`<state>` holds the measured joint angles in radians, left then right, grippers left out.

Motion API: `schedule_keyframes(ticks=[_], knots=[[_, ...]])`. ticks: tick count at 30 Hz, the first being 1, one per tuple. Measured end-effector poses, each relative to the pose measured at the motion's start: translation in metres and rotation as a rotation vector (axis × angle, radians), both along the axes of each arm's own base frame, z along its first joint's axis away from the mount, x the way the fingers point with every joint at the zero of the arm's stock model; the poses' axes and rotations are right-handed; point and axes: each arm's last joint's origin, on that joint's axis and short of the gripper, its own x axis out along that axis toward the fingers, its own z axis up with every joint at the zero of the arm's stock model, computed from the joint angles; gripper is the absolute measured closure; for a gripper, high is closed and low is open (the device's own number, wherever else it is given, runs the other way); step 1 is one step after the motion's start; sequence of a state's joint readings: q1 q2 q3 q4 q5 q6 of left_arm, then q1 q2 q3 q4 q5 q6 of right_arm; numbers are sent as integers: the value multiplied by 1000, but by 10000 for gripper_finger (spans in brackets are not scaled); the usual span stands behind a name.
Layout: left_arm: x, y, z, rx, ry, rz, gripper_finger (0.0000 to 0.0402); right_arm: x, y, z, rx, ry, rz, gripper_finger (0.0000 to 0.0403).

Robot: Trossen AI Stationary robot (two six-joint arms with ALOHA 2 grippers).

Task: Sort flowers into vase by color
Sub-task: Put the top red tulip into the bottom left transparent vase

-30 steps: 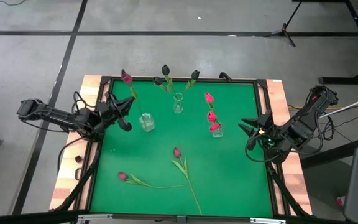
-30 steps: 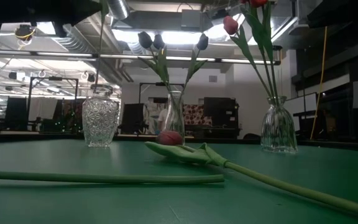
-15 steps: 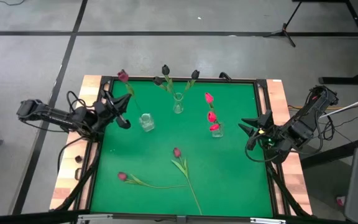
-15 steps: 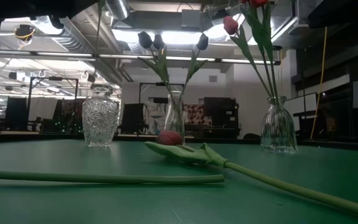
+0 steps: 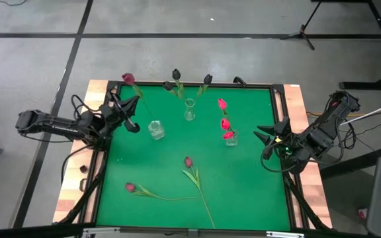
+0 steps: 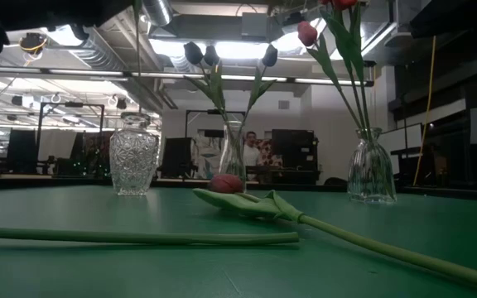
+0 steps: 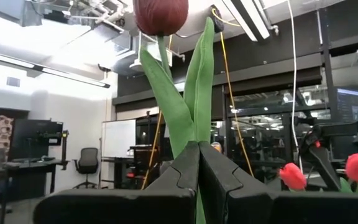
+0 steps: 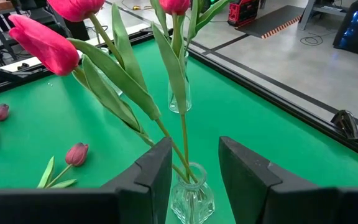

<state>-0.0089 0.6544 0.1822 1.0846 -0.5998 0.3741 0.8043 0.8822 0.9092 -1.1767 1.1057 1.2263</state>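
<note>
At table's left edge, left hand (image 5: 132, 114) clamped on seemingly dull magenta tulip (image 5: 127, 79), stem upright.

Three glass vases (image 6: 134, 160) stand beyond two lying tulips (image 6: 247, 199); a person, seemingly, stands behind.

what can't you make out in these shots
- Held tulip: the left wrist view hides its lower stem behind the shut left jaws.
- Cut-glass vase: the low view does not show if the stem is inside.
- Person: low view, mostly hidden behind the middle vase.
</note>
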Motion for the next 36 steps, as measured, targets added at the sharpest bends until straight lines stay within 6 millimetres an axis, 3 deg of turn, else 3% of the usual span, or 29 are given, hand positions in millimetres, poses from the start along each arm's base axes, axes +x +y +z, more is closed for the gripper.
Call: schedule_keyframes(ticks=[8, 18, 36], knots=[[4, 3, -9, -12, 65, -26, 402, 0, 0, 0, 0, 0, 0, 272], [-8, 3, -49, -53, 51, -53, 401, 0, 0, 0, 0, 0, 0, 272], [4, 1, -63, -125, 231, -140, 394, 0, 1, 0, 26, 12, 11, 272]])
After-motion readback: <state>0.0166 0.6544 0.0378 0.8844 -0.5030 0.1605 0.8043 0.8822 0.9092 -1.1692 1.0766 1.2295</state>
